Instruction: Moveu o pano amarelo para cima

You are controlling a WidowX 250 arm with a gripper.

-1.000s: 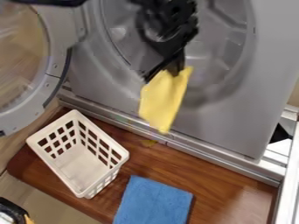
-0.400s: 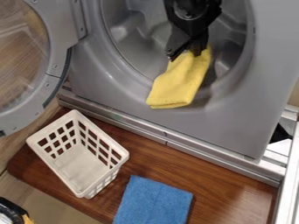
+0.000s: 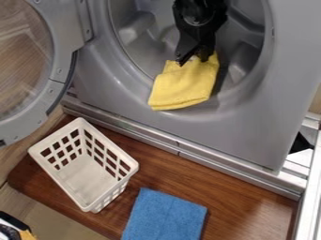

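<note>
From my camera: reddish-brown wooden board (image 3: 241, 206) set at slant across lower view, grain running lengthwise, pale sheen toward its right end, rounded corner at left. Two things I see lying directly on it. White plastic basket (image 3: 87, 180) upright on left part, opening up, walls pierced with rows of holes, long sides sloping down to right. Blue cloth (image 3: 164, 216) spread flat near basket, to its right, apart from it, faint crease down middle, lower part cut off by view's bottom edge.
</note>
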